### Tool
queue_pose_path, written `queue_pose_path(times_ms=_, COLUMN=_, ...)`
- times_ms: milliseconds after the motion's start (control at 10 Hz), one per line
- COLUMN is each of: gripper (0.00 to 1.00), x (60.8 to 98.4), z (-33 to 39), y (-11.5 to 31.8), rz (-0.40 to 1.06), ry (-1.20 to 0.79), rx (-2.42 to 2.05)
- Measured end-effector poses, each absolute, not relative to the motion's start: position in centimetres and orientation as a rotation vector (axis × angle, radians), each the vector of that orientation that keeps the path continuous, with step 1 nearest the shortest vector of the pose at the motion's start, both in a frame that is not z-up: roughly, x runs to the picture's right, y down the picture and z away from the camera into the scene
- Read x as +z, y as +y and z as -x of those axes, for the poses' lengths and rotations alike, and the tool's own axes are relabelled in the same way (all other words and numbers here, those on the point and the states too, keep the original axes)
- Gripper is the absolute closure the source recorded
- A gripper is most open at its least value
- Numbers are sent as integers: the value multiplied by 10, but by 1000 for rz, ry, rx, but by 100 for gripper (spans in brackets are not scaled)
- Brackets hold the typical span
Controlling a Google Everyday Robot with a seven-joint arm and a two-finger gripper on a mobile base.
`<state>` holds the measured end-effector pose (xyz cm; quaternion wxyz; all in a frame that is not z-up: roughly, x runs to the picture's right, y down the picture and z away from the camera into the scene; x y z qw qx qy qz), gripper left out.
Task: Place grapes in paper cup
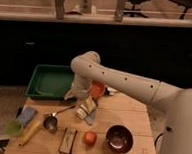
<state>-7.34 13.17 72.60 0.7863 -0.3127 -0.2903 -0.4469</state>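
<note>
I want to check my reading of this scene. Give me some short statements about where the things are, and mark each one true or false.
1. The green tray stands at the back left of the table. True.
2. The orange fruit lies inside the dark bowl. False: it lies on the table, left of the bowl.
3. The pincer hangs over the green tray. False: it is low over the middle of the table, in front of the tray.
4. The metal cup is left of the orange fruit. True.
5. The pale green cup is at the table's right edge. False: it is at the left edge.
</note>
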Motion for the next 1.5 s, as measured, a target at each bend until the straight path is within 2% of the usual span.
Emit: queue_pose_path(times_ms=1500, gripper=20, x=727, z=74, y=130, rz=666, ry=-636, rx=-968)
